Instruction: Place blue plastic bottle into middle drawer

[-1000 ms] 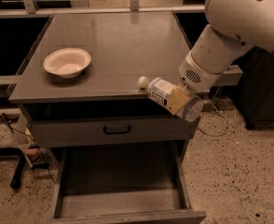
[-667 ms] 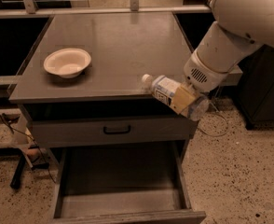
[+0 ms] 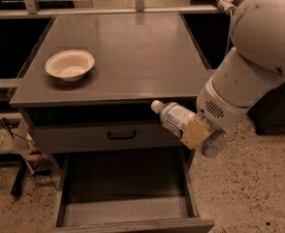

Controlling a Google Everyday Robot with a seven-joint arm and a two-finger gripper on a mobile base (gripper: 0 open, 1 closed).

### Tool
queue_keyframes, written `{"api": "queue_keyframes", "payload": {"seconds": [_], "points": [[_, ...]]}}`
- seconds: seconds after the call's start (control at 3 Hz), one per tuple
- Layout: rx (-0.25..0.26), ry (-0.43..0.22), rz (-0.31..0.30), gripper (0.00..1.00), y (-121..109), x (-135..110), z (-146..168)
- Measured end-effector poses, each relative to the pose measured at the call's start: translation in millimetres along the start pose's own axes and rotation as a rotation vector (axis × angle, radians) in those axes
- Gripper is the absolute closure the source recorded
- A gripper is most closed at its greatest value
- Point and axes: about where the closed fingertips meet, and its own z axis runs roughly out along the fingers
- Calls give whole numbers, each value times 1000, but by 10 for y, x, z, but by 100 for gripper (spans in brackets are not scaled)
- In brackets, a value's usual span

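My gripper is shut on the blue plastic bottle, a clear bottle with a white cap and pale label. It holds the bottle nearly level, cap pointing left, in front of the cabinet's front edge at the right, above the right side of the middle drawer. That drawer is pulled open below, a wide grey tray with a bare floor. The white arm comes in from the upper right.
A white bowl sits on the grey cabinet top at the left. A shut grey drawer with a small black handle is above the open one. Speckled floor lies to the right; cables and a stand are at the lower left.
My gripper has carried the bottle forward, off the cabinet top's edge, so that it hangs in front of the shut drawer above the open drawer.
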Motion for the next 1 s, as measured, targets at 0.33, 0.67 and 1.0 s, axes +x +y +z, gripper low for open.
{"api": "queue_keyframes", "payload": {"seconds": [0.33,0.67,1.0], "points": [[-84,47,-6,100,276,149,403],[-176,72,-15,100,472,131,852],[-177,72,-15,100,473,131,853]]}}
